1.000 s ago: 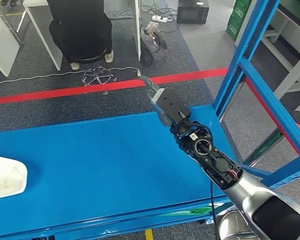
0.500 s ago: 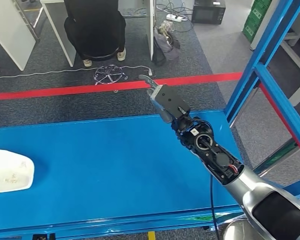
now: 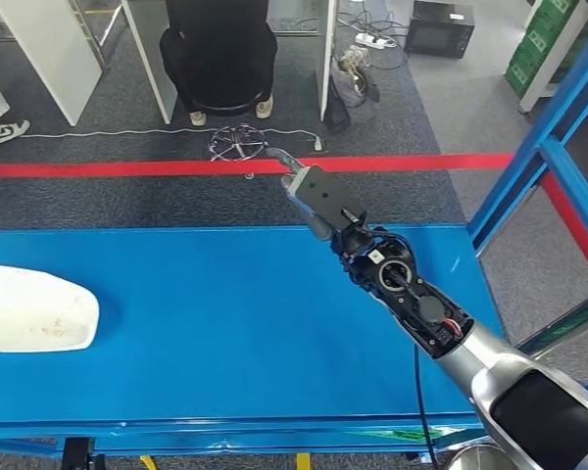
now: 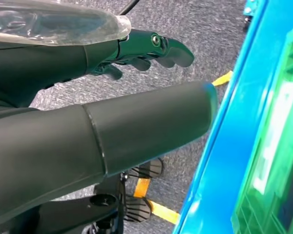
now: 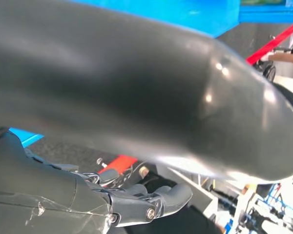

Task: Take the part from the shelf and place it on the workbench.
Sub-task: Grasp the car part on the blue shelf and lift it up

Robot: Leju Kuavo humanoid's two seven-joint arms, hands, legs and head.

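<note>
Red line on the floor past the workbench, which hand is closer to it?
Right. The right hand reaches past the workbench's far edge, almost over the red line. The left hand hangs beside the workbench's edge, above yellow floor tape.

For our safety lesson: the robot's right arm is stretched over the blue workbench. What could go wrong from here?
The right hand points across the workbench toward a seated person; reaching further that way might bring it too close. The blue shelf frame stands beside that arm, so a turn toward it could strike the frame.
</note>
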